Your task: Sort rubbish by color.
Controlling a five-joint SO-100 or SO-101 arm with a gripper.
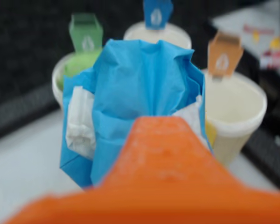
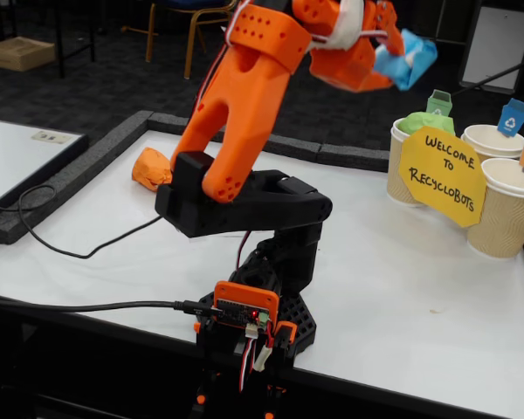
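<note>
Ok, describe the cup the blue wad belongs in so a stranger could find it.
On the white table, three paper cups stand behind a yellow sign. The blue-tagged cup is the middle one in the fixed view. Only it carries a blue recycling tag; its neighbours' tags are green and orange.

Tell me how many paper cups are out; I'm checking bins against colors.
3, clustered at the table's right in the fixed view: green-tagged cup left, blue-tagged cup behind, orange-tagged cup right. The yellow sign partly covers them.
</note>
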